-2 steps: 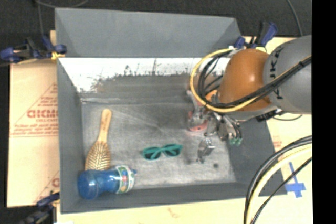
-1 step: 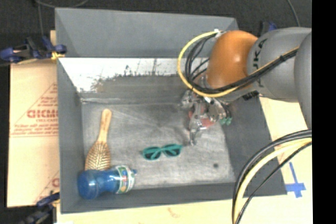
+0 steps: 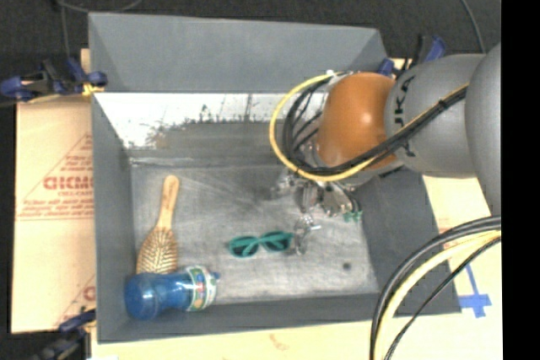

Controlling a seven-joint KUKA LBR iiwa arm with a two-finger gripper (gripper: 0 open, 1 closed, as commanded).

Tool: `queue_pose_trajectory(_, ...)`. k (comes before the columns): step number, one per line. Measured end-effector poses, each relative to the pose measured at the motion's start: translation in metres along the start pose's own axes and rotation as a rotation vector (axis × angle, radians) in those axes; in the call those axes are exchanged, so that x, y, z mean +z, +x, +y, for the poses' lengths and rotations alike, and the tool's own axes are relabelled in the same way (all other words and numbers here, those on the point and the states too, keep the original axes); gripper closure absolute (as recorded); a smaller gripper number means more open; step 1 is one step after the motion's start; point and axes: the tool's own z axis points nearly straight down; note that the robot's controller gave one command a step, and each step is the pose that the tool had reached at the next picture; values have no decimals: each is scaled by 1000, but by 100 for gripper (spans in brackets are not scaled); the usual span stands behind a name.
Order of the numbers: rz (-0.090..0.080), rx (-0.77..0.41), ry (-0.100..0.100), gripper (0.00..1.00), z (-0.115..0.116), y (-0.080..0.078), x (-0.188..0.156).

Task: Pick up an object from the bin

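Teal-green toy sunglasses lie on the bin floor, a little right of the middle. My gripper hangs just past their right end, its lower fingertip touching or almost touching the frame there. Whether anything sits between the fingers I cannot make out. A wooden hairbrush lies at the left of the floor, handle pointing to the back. A blue plastic bottle with a green and white label lies on its side at the front left corner, right below the brush head.
The arm with its orange cover and looped cables fills the bin's right rear part. Bare floor stretches between the hairbrush and the sunglasses and along the back wall.
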Motion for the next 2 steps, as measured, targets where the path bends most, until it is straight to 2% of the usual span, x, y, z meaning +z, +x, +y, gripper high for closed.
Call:
queue_pose_trajectory(1, 0, -198, -1, 100, 17, 44, 14)
queue_pose_trajectory(2, 3, -200, -1, 0, 17, 45, 16)
